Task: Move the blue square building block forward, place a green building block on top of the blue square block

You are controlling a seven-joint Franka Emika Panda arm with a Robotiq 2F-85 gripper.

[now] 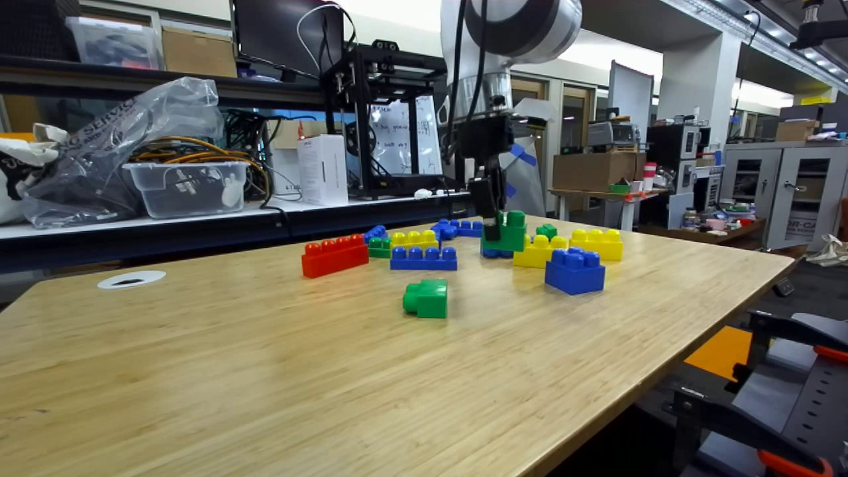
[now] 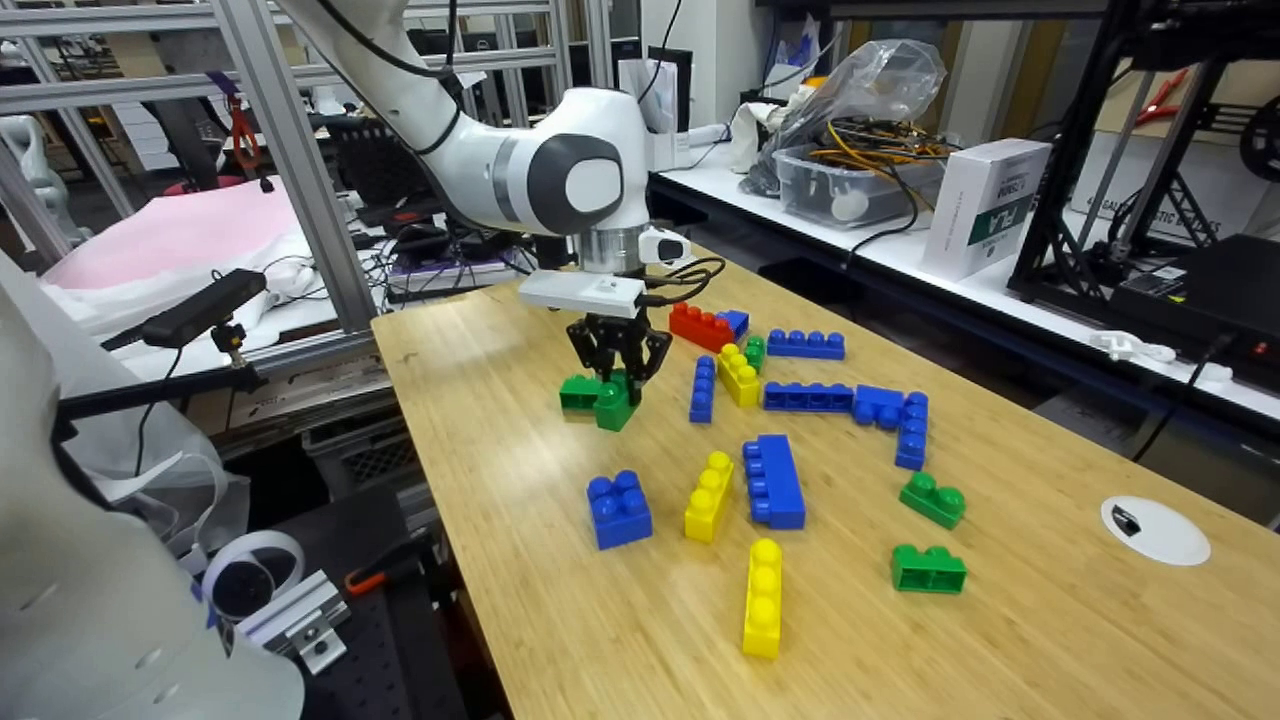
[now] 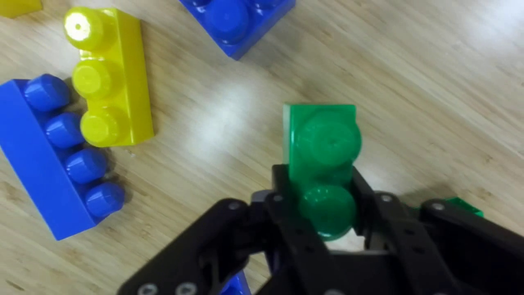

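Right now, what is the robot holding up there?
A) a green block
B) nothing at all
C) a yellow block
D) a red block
A: the wrist view shows the end effector closed on both sides of a two-stud green block.

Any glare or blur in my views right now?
Wrist view: pale glare on the tabletop, a white hot spot on a yellow brick, and the end effector looks blurry; in an exterior view: shiny highlights on the plastic bag.
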